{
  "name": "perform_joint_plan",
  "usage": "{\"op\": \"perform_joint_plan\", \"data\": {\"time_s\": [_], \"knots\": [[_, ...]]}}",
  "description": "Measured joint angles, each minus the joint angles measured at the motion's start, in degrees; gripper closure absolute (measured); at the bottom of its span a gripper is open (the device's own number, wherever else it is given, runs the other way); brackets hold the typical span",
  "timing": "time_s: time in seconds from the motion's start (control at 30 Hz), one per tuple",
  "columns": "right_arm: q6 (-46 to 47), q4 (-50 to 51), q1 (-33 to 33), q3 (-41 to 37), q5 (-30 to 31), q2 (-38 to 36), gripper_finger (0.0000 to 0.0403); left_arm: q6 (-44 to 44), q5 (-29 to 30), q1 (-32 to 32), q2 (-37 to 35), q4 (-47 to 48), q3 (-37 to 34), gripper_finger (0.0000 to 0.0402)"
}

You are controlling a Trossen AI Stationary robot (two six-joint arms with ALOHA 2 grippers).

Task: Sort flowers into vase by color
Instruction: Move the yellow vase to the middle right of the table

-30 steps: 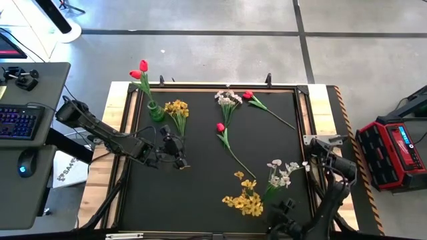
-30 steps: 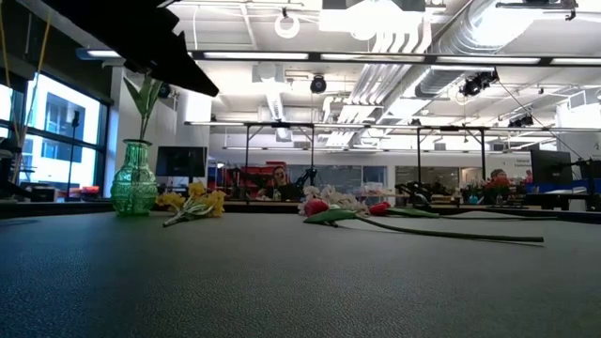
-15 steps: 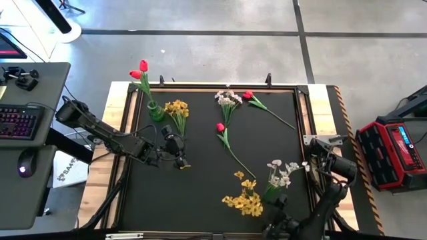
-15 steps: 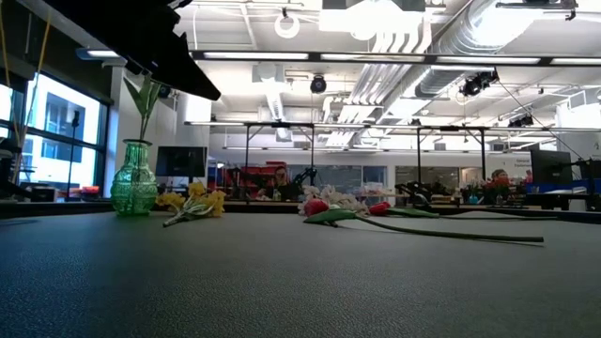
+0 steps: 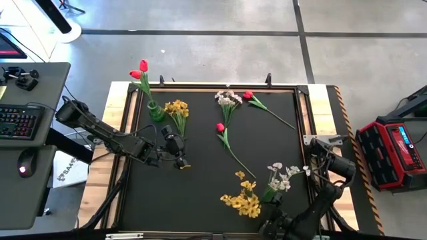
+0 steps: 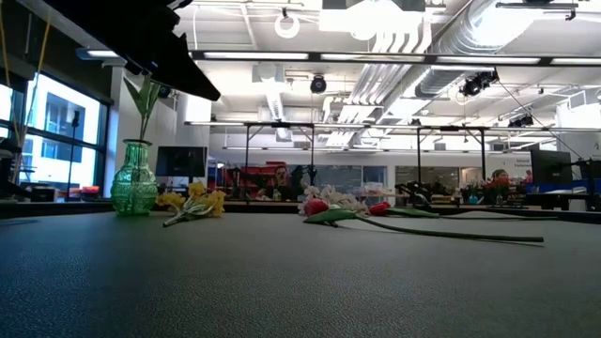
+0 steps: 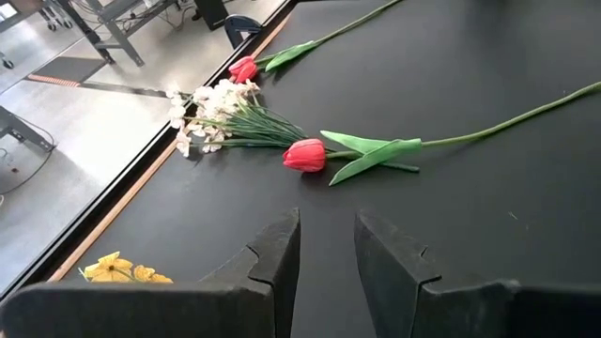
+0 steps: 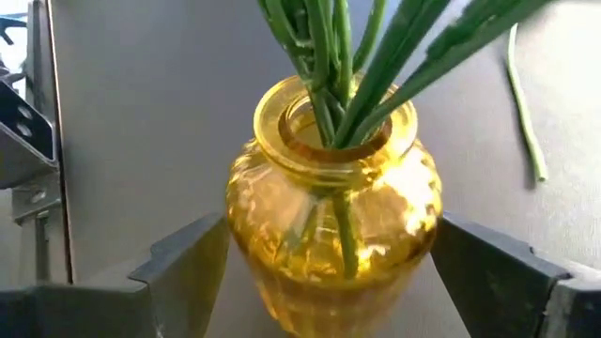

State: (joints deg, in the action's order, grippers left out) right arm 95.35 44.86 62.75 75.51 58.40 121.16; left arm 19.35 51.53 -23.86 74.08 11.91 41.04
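Right end effector (image 8: 329,272): at the near right corner of the tabletop (image 5: 200,187), fingers wide to either side of a yellow vase (image 8: 333,202) holding green stems; contact with the glass cannot be told. Left end effector (image 7: 327,249): low over the left side, fingers narrow, empty. Green vase (image 5: 155,111): far left corner, two red tulips (image 5: 139,68) inside. Loose flowers: yellow spray (image 5: 177,108) beside the green vase, white spray (image 5: 228,100), two red tulips (image 5: 220,127) mid-mat.

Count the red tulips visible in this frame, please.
4. Two red tulips stand in the green vase at the table's far left corner. One lies near the far edge beside a whitish spray. One lies mid-table. None seem hidden.
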Motion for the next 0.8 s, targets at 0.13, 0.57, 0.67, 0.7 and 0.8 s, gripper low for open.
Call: {"op": "perform_joint_plan", "data": {"time_s": [0.13,0.57,0.67,0.7,0.8], "knots": [[-3.33,-4.23,-0.97,-1.44,1.59,0.0,0.0068,0.01,0.0,0.0,0.0,0.04,0.0,0.0312],[-5.42,-4.34,-2.09,-3.05,3.24,0.0,0.0155,0.07,0.0,0.0,0.0,0.04,0.0,0.0312],[-2.85,0.29,-2.29,-3.05,4.92,0.0,0.0155,0.06,0.0,0.0,0.0,0.03,0.0,0.0312],[-0.42,2.97,-2.39,-3.1,5.3,0.0,0.0155,0.04,0.0,0.0,0.0,0.01,0.0,0.0312],[8.61,10.1,-2.4,-5.08,9.37,-0.18,0.0154,0.04,0.0,-0.01,0.0,-0.12,0.0,0.0312]]}}
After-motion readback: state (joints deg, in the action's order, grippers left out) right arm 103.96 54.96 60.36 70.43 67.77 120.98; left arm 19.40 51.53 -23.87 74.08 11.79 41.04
